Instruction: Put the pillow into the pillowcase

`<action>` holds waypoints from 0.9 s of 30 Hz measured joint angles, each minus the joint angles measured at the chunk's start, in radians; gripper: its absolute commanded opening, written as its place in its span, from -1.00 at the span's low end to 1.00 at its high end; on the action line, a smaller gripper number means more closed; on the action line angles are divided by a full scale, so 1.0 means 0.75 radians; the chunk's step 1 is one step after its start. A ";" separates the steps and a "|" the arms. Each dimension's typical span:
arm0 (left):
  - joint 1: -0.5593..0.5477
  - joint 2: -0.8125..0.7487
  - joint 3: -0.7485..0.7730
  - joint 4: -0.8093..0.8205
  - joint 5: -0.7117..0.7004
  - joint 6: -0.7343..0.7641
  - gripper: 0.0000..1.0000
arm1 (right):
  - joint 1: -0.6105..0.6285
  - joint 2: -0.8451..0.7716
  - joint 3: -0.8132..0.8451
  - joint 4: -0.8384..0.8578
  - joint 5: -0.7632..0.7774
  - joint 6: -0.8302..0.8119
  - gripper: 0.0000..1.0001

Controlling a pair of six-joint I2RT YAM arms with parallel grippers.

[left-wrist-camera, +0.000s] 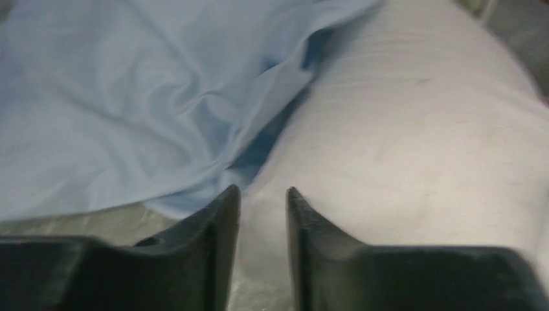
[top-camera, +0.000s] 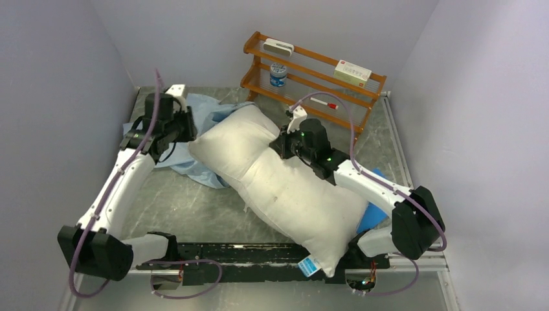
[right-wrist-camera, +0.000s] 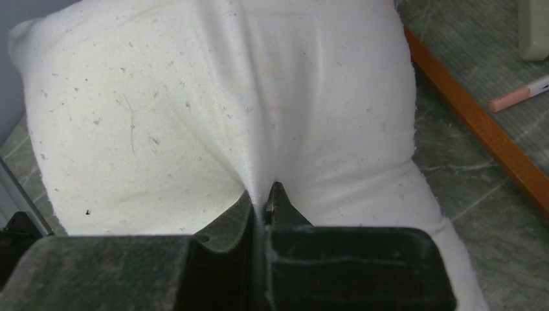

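Right gripper (right-wrist-camera: 262,197) is pinching the pillow (right-wrist-camera: 162,110), jaws closed tight on a raised fold of its cloth. The fabric is bunching into creases that are fanning out from the pinch. Pillow is off-white, plump, rectangular, with a matte weave carrying small dark specks and a seamed edge.

From above, the pillow (top-camera: 285,188) is lying diagonally across the grey mottled table (top-camera: 194,214). Its far end is sitting near the left gripper (top-camera: 188,126) and its near end is hanging over the front rail, showing a small blue-and-white tag (top-camera: 309,265). The right gripper (top-camera: 287,139) is gripping it on its right edge, about mid-length, so the pillow is dented there.

Pillowcase (top-camera: 194,165) is thin, pale blue and wrinkled. It is lying loose and flat at the far left, touching the pillow's far end and partly tucked under it.

Left gripper (left-wrist-camera: 262,191) is hovering with jaws partly apart, a clear gap between the fingers, gripping nothing. In its wrist view the pillow (left-wrist-camera: 421,129) is filling the right side and showing through the gap. The pillowcase (left-wrist-camera: 129,97) is spreading in soft folds on the left, its edge meeting the pillow just ahead of the fingertips.

Orange wooden rack (top-camera: 317,59) is standing at the back, and a red-capped marker (right-wrist-camera: 518,96) is lying by its rail. Bright blue sheet (top-camera: 374,214) is peeking out beside the pillow under the right arm.
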 measured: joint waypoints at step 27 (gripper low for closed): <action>0.218 -0.250 -0.875 0.513 0.319 -0.678 0.00 | -0.025 0.073 -0.003 0.070 -0.023 0.050 -1.00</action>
